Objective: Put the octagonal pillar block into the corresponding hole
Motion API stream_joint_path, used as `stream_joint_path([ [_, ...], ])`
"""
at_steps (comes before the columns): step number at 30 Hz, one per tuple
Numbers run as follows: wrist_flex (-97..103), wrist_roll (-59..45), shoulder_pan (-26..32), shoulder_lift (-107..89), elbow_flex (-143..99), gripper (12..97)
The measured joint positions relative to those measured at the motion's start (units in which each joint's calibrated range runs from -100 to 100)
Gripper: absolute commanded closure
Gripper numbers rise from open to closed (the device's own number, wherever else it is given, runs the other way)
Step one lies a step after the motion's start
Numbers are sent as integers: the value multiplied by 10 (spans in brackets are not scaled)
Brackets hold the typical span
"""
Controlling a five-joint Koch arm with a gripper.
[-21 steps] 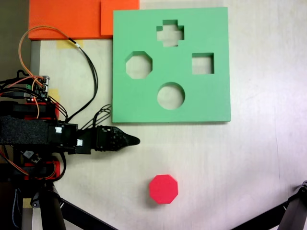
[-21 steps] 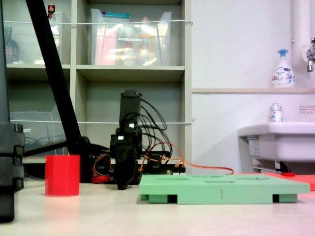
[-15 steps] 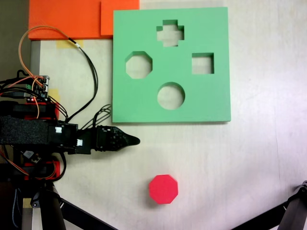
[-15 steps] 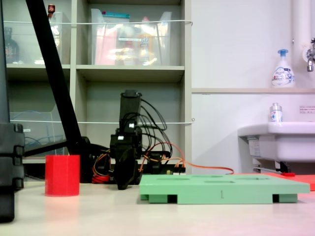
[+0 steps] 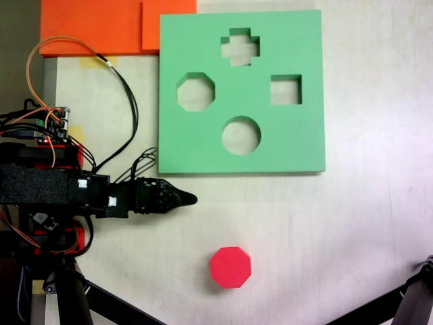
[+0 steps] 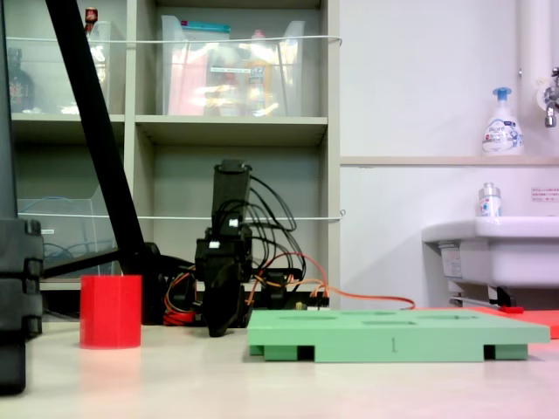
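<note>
Tool [image 5: 191,199]: your tool comes to one dark tip, empty; jaw gap cannot be told.
Octagonal pillar block [image 5: 230,267]: on desk, below-right of tool, apart.
Corresponding hole [image 5: 196,93]: above tool, in green board [image 5: 284,142].

In the top-down fixed view my arm lies along the left side of the table [image 5: 352,223], and my gripper [image 5: 191,199] points right, just below the lower left corner of the foam board [image 5: 298,142]. The octagonal pillar block [image 5: 230,267] stands on the table below and right of my gripper, well apart from the board. On the board, the corresponding hole [image 5: 196,93] sits at the left (the cross cutout [image 5: 239,47] above, the square cutout [image 5: 286,89] at right, the round cutout [image 5: 241,135] below). In the low fixed view the block [image 6: 111,311] stands left of my gripper [image 6: 220,325], the board [image 6: 393,333] right.
</note>
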Motion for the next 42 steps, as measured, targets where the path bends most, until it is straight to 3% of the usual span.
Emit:
stream_joint_path([
  [11,0,11,-5,0,0,593],
  [21,0,189,-81,0,-1,601],
  [26,-6,278,-95,0,-2,657],
  [29,-121,335,-99,0,61,658],
  [36,-621,458,-51,1,343,691],
  [42,-746,481,-40,1,555,703],
])
